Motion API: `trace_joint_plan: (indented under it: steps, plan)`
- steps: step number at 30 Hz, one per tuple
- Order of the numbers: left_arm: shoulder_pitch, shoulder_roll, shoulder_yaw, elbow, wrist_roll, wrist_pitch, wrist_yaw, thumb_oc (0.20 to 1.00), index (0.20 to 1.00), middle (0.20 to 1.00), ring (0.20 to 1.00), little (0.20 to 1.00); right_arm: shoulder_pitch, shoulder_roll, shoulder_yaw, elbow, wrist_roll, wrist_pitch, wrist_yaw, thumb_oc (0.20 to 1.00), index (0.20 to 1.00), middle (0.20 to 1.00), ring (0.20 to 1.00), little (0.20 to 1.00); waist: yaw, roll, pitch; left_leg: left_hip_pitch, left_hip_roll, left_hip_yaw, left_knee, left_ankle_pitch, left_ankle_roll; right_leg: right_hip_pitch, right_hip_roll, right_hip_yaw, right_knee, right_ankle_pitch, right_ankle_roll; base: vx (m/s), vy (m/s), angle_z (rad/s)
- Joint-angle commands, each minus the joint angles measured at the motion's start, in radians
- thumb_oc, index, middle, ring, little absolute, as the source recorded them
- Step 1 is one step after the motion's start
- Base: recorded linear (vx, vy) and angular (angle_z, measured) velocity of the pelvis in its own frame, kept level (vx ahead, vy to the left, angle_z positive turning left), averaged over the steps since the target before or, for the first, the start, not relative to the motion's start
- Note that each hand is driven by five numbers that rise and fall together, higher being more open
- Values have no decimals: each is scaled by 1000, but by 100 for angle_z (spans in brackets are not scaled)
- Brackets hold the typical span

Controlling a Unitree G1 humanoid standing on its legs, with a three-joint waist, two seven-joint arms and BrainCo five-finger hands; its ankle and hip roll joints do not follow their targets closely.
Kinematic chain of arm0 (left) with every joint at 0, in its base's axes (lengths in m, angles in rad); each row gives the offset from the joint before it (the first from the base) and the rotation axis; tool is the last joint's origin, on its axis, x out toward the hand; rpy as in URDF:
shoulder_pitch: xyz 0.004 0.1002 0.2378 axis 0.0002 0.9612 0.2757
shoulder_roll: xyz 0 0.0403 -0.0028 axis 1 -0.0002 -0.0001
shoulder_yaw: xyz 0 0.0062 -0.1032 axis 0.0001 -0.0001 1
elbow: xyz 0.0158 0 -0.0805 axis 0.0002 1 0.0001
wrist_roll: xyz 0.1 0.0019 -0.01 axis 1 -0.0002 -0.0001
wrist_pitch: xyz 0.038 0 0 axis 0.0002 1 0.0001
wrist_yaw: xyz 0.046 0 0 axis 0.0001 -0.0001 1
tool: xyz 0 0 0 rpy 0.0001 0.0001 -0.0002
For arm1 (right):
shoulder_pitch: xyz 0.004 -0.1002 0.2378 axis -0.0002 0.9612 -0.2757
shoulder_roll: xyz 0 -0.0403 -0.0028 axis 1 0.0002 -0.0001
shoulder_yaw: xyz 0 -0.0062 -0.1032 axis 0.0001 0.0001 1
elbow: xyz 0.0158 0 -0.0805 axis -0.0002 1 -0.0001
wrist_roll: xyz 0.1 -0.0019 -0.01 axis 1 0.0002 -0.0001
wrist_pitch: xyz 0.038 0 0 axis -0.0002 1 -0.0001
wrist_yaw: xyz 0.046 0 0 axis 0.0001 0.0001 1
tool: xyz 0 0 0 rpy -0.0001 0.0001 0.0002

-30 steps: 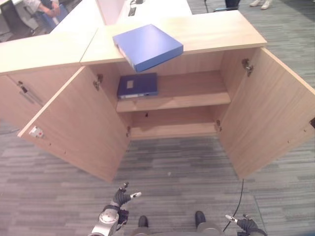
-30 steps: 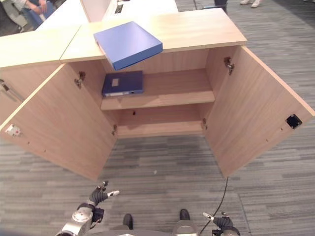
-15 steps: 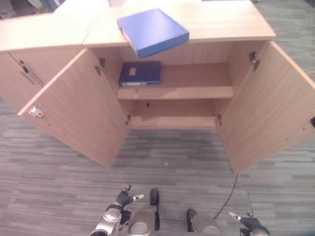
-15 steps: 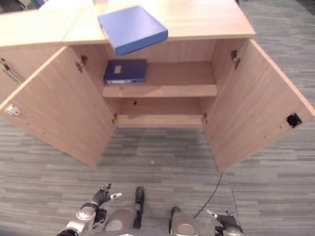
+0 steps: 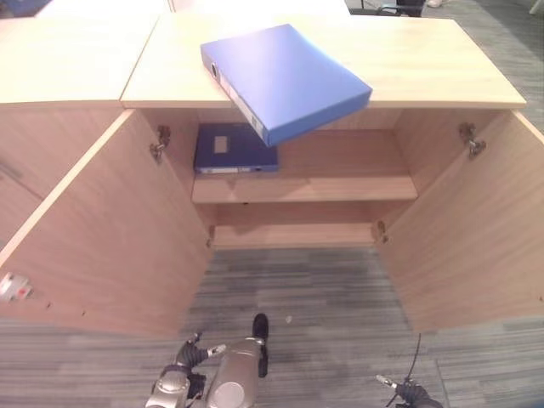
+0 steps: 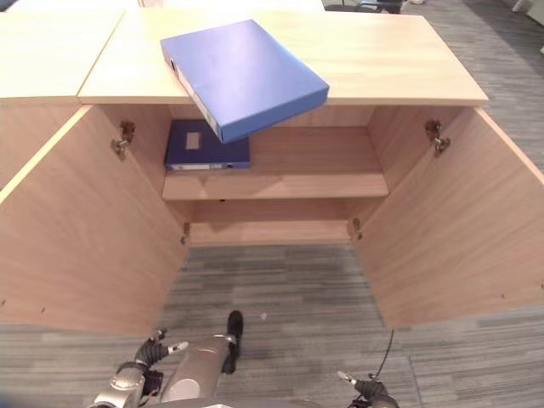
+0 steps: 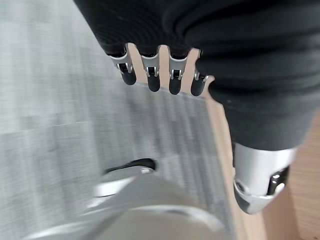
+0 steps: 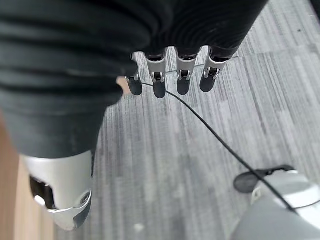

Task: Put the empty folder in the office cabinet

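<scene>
Here two blue folders: one [image 5: 285, 81] overhangs the cabinet top [image 5: 442, 68], one [image 5: 234, 149] lies half hidden on the upper shelf [image 5: 340, 183]. Left hand [image 7: 160, 75] and right hand [image 8: 170, 75] hang low, fingers relaxed, empty.

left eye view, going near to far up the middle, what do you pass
Grey carpet floor → cabinet's lower shelf → upper shelf with a dark blue folder lying flat at its left end → lighter blue folder on the cabinet top, one corner overhanging the front edge.
</scene>
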Motion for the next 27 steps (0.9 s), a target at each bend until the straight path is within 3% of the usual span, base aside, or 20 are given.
trace_joint_plan:
  steps: [1, 4, 5, 6, 8, 11, 13, 16, 17, 18, 20, 21, 22, 23, 24, 25, 27]
  plan:
    - [33, 17, -38, -62, 23, -19, -1, 1000, 1000, 1000, 1000, 1000, 9, -62, 3, -57, -20, -15, -3, 1000, 1000, 1000, 1000, 1000, 2, 9, -40, -39, 71, -16, -206, 203, -113, 87, 105, -23, -52, 151, -16, 210, 72, -1]
    - [29, 29, -37, -81, 20, -20, 2, 1000, 1000, 1000, 1000, 1000, -8, -60, 17, -83, -31, -17, -2, 1000, 1000, 1000, 1000, 1000, 9, -14, -41, -28, 63, 7, -201, 167, -93, 63, 86, -37, -23, 251, 35, 168, 32, -4]
    - [23, 37, -32, -91, 9, -21, 7, 1000, 1000, 1000, 1000, 1000, -21, -59, 24, -95, -33, -18, -4, 1000, 1000, 1000, 1000, 1000, 22, -25, -39, -23, 54, 4, -195, 146, -84, 43, 78, -43, -2, 310, 67, 151, 17, -12]
    - [23, 37, -32, -91, 8, -21, 7, 1000, 1000, 1000, 1000, 1000, -22, -58, 24, -95, -33, -18, -4, 1000, 1000, 1000, 1000, 1000, 23, -26, -39, -23, 55, 5, -194, 145, -83, 43, 78, -42, -2, 310, 67, 136, 10, -18]
    - [11, 45, -28, -98, -3, -19, 10, 1000, 1000, 1000, 1000, 1000, -41, -54, 30, -108, -32, -24, -4, 1000, 1000, 1000, 1000, 1000, 42, -31, -32, 5, 41, -33, -189, 104, -68, -8, 86, -56, 87, 373, 113, 194, 31, -14]
    - [3, 49, -35, -113, -6, -18, 6, 1000, 1000, 1000, 1000, 1000, -59, -53, 20, -114, -21, -27, -4, 1000, 1000, 1000, 1000, 1000, 33, 1, -9, 65, 52, -59, -197, 68, -52, -86, 120, -130, 251, 420, 128, 189, 34, -6]
    - [4, 50, -45, -141, -4, -15, 1, 1000, 1000, 1000, 1000, 1000, -68, -51, 16, -122, -22, -25, -6, 1000, 1000, 1000, 1000, 1000, 30, 62, 13, 115, 92, -60, -203, 58, -38, -149, 143, -216, 373, 455, 128, 138, 95, 1]
    - [3, 47, -59, -154, 16, -13, 2, 1000, 1000, 1000, 1000, 1000, -65, -42, 21, -121, -34, -20, -5, 1000, 1000, 1000, 1000, 1000, 8, 106, 30, 209, 94, -76, -242, 46, -24, -240, 154, -288, 519, 410, 128, 211, 103, -23]
    - [1, 43, -58, -162, 11, -15, 3, 1000, 1000, 1000, 1000, 1000, -53, -39, 18, -116, -40, -19, -9, 1000, 1000, 1000, 1000, 1000, 1, 121, 31, 255, 90, -77, -272, 41, -28, -286, 85, -334, 471, 360, 128, 233, 63, -31]
    - [2, 44, -58, -163, 11, -14, 3, 1000, 1000, 1000, 1000, 1000, -53, -39, 19, -116, -41, -19, -9, 1000, 1000, 1000, 1000, 1000, -8, 111, 38, 265, 76, -83, -278, 42, -27, -279, 72, -341, 483, 344, 128, 271, 21, -26]
    - [-2, 42, -52, -173, 3, -19, 4, 1000, 1000, 1000, 1000, 1000, -43, -39, 17, -111, -48, -20, -12, 1000, 1000, 1000, 1000, 1000, -17, 120, 43, 306, 90, -87, -288, 21, -47, -308, -26, -429, 349, 229, 82, 251, -106, 23]
    - [-3, 44, -55, -179, -5, -25, 5, 1000, 1000, 1000, 1000, 1000, -41, -39, 15, -109, -48, -20, -14, 1000, 1000, 1000, 1000, 1000, -23, 124, 48, 319, 100, -98, -286, 10, -62, -334, -68, -458, 279, 218, 63, 240, -217, 36]
    - [-5, 45, -55, -186, -9, -26, 6, 1000, 1000, 1000, 1000, 1000, -42, -41, 10, -106, -43, -18, -17, 1000, 1000, 1000, 1000, 1000, -32, 123, 52, 326, 105, -111, -283, -1, -75, -343, -100, -456, 206, 226, 59, 215, -272, 11]
    - [-10, 46, -60, -191, -12, -29, 8, 1000, 1000, 1000, 1000, 1000, -38, -41, 4, -102, -35, -17, -17, 1000, 1000, 1000, 1000, 1000, -44, 116, 53, 330, 105, -129, -280, -10, -89, -355, -121, -414, 131, 253, 64, 144, -191, 19]
    - [-9, 46, -60, -191, -13, -29, 8, 1000, 1000, 1000, 1000, 1000, -38, -41, 5, -102, -35, -17, -17, 1000, 1000, 1000, 1000, 1000, -46, 116, 56, 336, 104, -131, -280, -13, -89, -346, -122, -417, 126, 251, 66, 126, -255, 50]
    - [-19, 49, -67, -206, -3, -34, 7, 1000, 1000, 1000, 1000, 1000, -24, -39, -5, -99, -31, -14, -13, 1000, 1000, 1000, 1000, 1000, -68, 104, 56, 332, 96, -158, -262, -23, -102, -321, -123, -316, 42, 275, 86, 71, -216, 72]
    - [-15, 50, -61, -218, -6, -41, 6, 1000, 1000, 1000, 1000, 1000, -9, -41, -11, -101, -29, -14, -10, 1000, 1000, 1000, 1000, 1000, -69, 97, 45, 331, 98, -165, -256, -24, -115, -280, -127, -275, -8, 283, 95, 48, -258, 90]
